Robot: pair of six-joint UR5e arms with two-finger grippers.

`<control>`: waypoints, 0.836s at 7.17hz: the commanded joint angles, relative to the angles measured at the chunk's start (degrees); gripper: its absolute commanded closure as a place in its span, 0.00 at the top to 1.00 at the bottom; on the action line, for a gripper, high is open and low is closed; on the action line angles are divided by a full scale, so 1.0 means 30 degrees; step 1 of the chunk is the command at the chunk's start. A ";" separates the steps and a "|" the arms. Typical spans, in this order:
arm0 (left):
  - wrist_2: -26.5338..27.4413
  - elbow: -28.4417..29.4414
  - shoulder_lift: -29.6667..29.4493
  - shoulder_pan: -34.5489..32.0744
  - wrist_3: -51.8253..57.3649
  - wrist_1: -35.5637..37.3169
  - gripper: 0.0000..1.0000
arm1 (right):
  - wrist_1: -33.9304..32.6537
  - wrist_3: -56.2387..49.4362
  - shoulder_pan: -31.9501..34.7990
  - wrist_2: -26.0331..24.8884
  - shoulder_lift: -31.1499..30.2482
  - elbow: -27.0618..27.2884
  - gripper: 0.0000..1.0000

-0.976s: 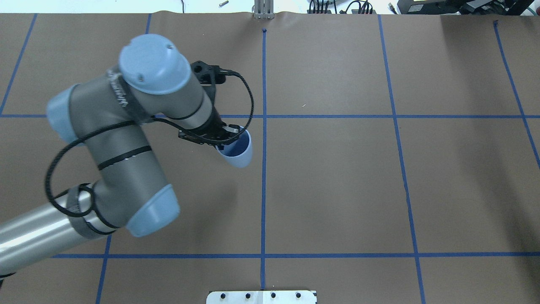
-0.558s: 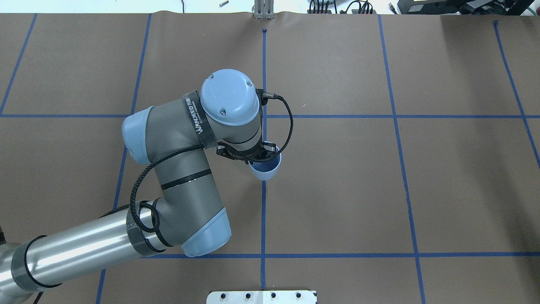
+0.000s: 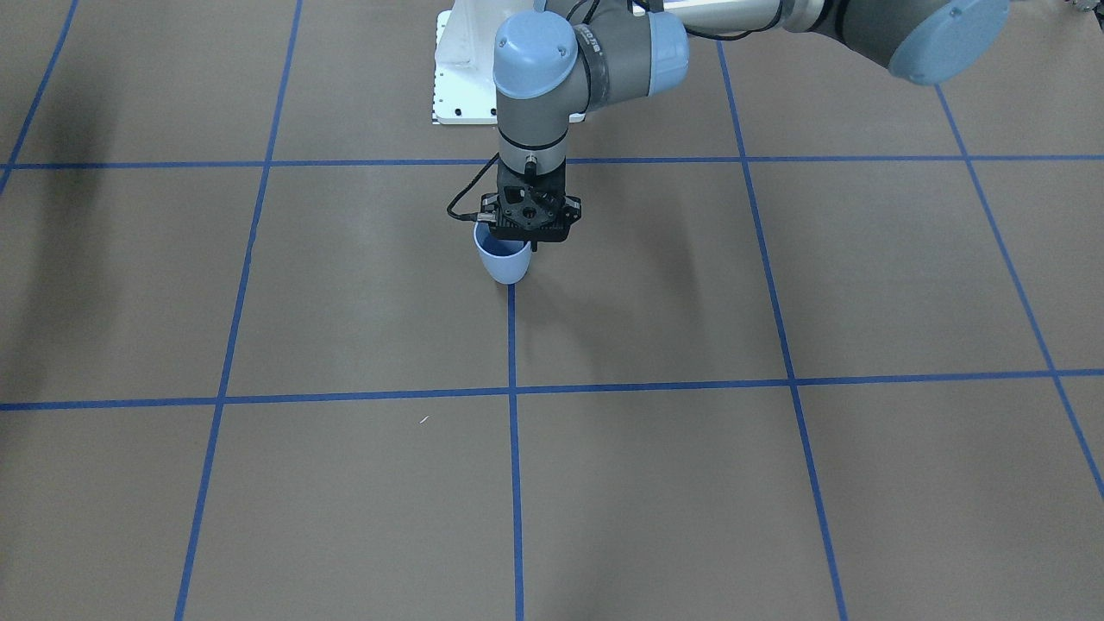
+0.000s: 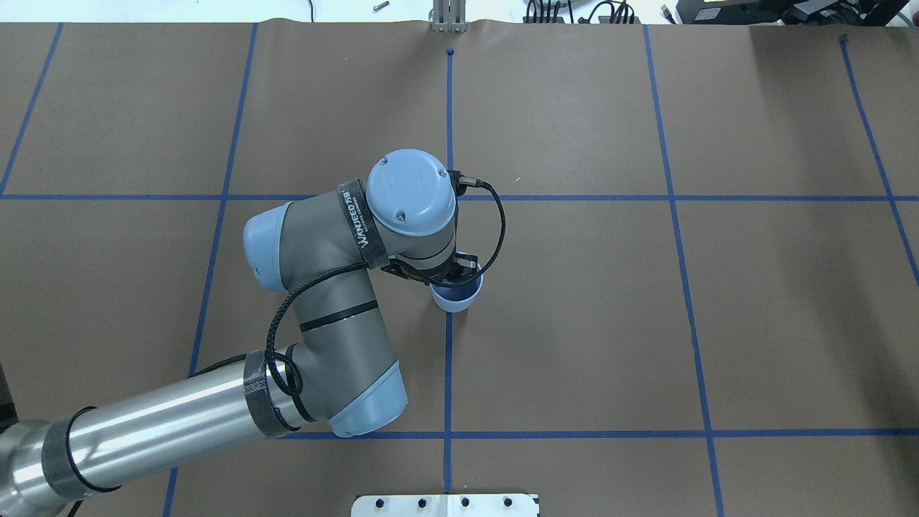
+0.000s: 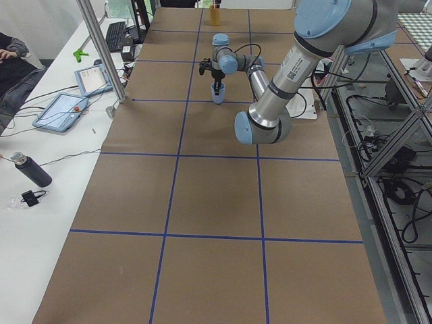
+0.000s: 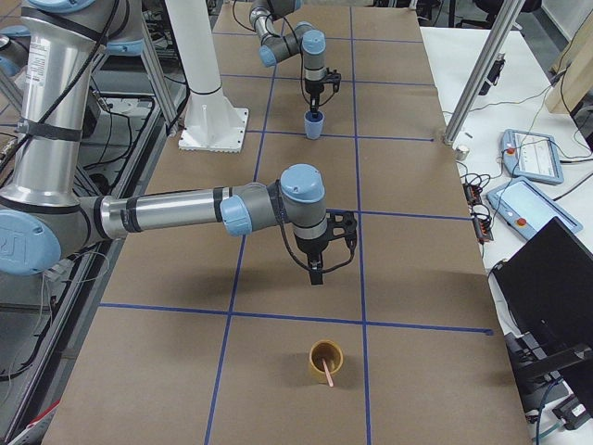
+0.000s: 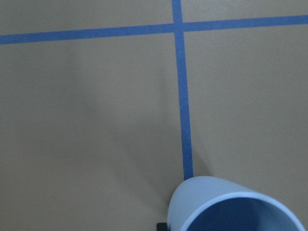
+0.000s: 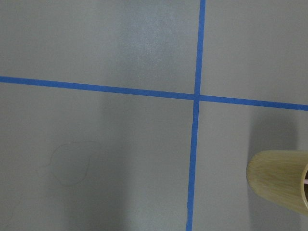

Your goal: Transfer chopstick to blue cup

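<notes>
The fingers of the left gripper [image 4: 451,273] are pointed straight down and are closed on the rim of the blue cup [image 4: 456,296]. The cup is held upright, mouth up, directly under and just beside the fingertips. It is made of smooth, plain plastic: round and handleless, pale blue outside and darker blue inside, and narrowed toward its base. Its base is seen at the brown paper [image 3: 690,483], on a line of blue tape [image 3: 512,448]. It rests on the paper. Nothing is seen inside the cup.

The fingers of the right gripper [image 6: 318,271] are also pointed down and are held above the paper, clear of everything. Whether they are open or closed cannot be told.

A tan cup [image 6: 325,355] is stood on the paper near these fingers but apart from them, past a blue tape line. It is a round, matt, straight-walled cup. The chopstick [image 6: 327,373] is kept in it. The chopstick is a thin, straight, pale pink stick. Its long axis is set nearly upright but tilted, and its upper end is leaned across the rim on the side away from the fingers.

The table is covered with flat, matt brown paper, marked into squares by the tape.
</notes>
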 commanded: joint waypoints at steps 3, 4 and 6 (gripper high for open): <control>-0.3888 -0.3858 0.0829 -0.3796 0.4593 0.2774 0.99 | -0.0228 -0.0807 0.1872 0.0581 0.0206 0.0006 1.00; -0.4568 -0.5669 0.2896 -0.5234 0.7951 0.3454 0.99 | -0.0403 -0.2755 0.3011 0.0727 0.0089 -0.0459 1.00; -0.6441 -0.6331 0.6735 -0.9155 1.5853 0.3374 0.99 | -0.0375 -0.7088 0.6143 0.1226 0.0175 -0.2824 1.00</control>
